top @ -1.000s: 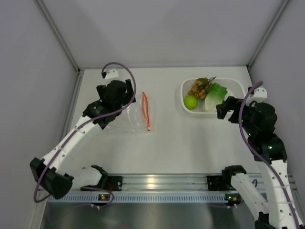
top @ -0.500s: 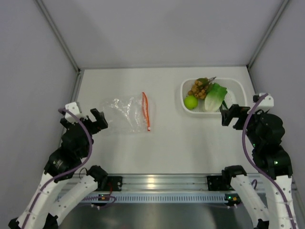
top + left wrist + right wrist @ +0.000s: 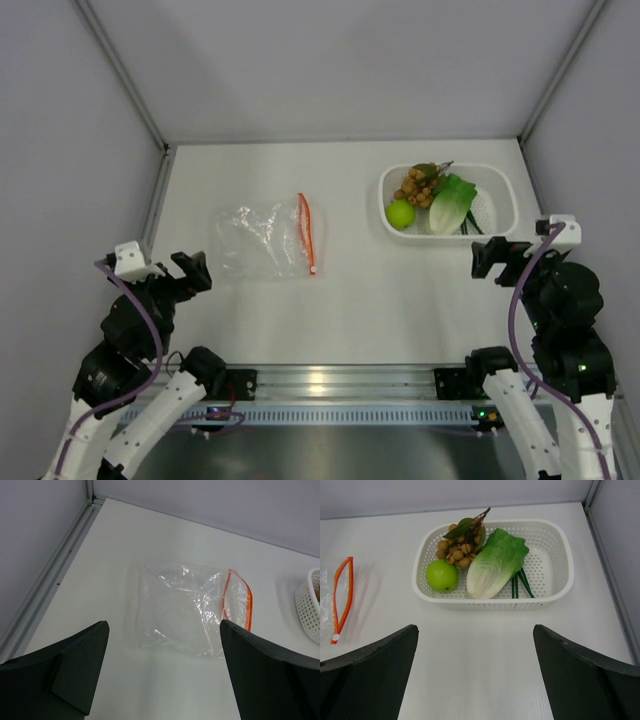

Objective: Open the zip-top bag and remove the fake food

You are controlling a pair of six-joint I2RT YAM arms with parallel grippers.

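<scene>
The clear zip-top bag [image 3: 262, 240] [image 3: 187, 607] lies flat and empty on the table, its orange zip strip [image 3: 307, 232] [image 3: 239, 595] [image 3: 342, 597] gaping on the right edge. The fake food sits in the white basket [image 3: 498, 190] [image 3: 555, 587]: a lime-green fruit [image 3: 400, 213] [image 3: 442, 575], lettuce [image 3: 452, 203] [image 3: 497, 562] and a brown cluster of balls [image 3: 418, 184] [image 3: 455, 550]. My left gripper [image 3: 182, 276] [image 3: 162, 630] is open, pulled back near the bag's left front. My right gripper [image 3: 497, 258] [image 3: 475, 632] is open, in front of the basket.
The left wall's metal rail [image 3: 158, 200] [image 3: 55, 577] runs beside the bag. The right wall [image 3: 560, 160] stands close to the right of the basket. The arms' base rail [image 3: 330, 395] spans the near table edge.
The left arm has withdrawn from over the bag toward the near left corner. The right arm has backed away from the basket toward the near right. Bag and food stay put.
</scene>
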